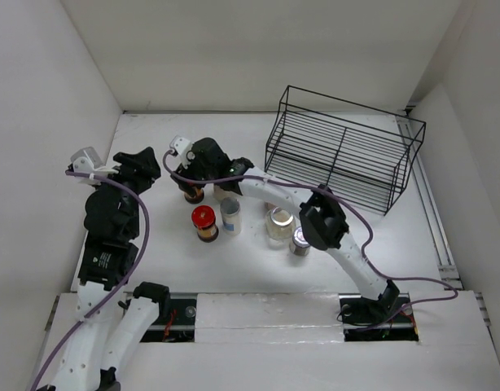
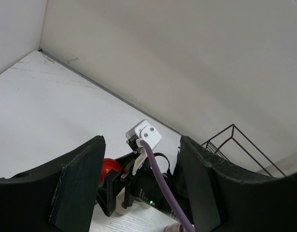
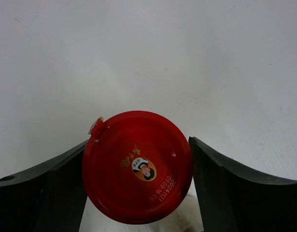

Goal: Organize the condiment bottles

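My right gripper (image 1: pixel 195 173) reaches to the back left and is closing on a dark jar with a red lid (image 1: pixel 193 194). In the right wrist view the red lid (image 3: pixel 138 166) fills the gap between both fingers of the gripper (image 3: pixel 139 140). A second red-lidded jar (image 1: pixel 203 220) stands in front of it, with a clear grey-capped jar (image 1: pixel 230 216) to its right. Two clear jars with silver lids (image 1: pixel 279 224) (image 1: pixel 300 240) stand partly under the right forearm. My left gripper (image 1: pixel 152 169) is open and empty, left of the first jar; in its own view (image 2: pixel 142 140) it faces the right wrist.
A black wire rack (image 1: pixel 339 155) stands at the back right, also in the left wrist view (image 2: pixel 235 145). A pale jar (image 1: pixel 225 193) is half hidden under the right arm. White walls close the table at the back and sides.
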